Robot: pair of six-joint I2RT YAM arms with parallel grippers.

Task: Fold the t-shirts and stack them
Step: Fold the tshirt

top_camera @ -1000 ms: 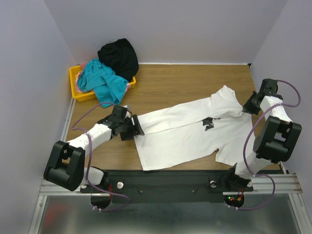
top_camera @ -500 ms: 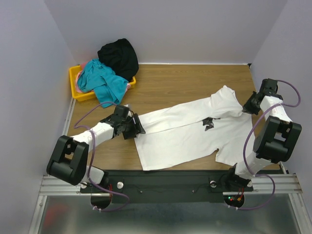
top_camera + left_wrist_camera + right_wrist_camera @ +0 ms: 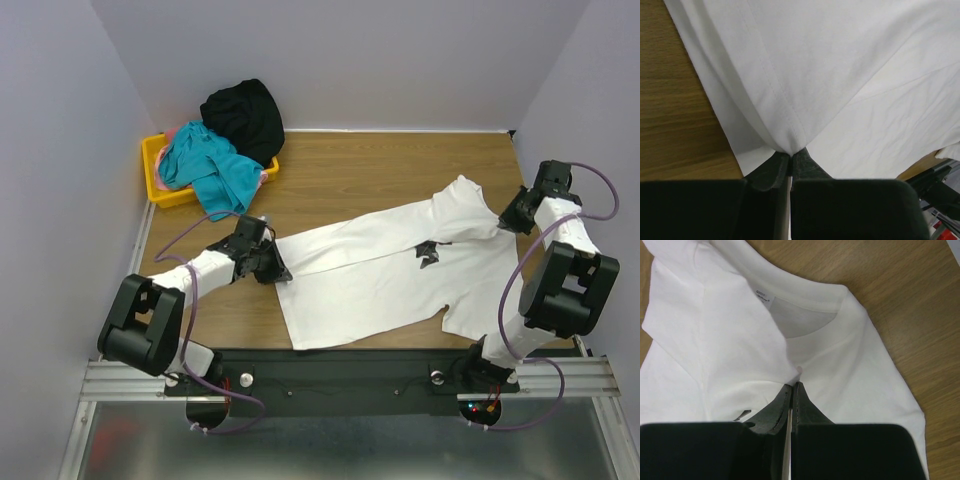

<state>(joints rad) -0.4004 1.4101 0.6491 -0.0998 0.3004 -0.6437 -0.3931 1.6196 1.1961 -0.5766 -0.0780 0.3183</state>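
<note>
A white t-shirt (image 3: 380, 265) lies stretched across the wooden table, partly folded lengthwise, with a small dark mark (image 3: 428, 252) near its middle. My left gripper (image 3: 277, 265) is at the shirt's left end, shut on a bunched fold of the hem (image 3: 785, 135); in the left wrist view the jaws (image 3: 791, 155) meet on the cloth. My right gripper (image 3: 508, 218) is at the shirt's right end, shut on fabric just below the collar (image 3: 805, 315); the right wrist view shows its tips (image 3: 791, 385) pinching the white cloth (image 3: 715, 340).
A yellow bin (image 3: 155, 190) stands at the back left, holding a teal garment (image 3: 210, 170), a black one (image 3: 243, 115) and a bit of pink cloth. Grey walls close in both sides and the back. A metal rail runs along the near edge.
My left gripper has closed on the shirt's hem and the left arm has shifted slightly inward. The right arm and the shirt have not moved.
</note>
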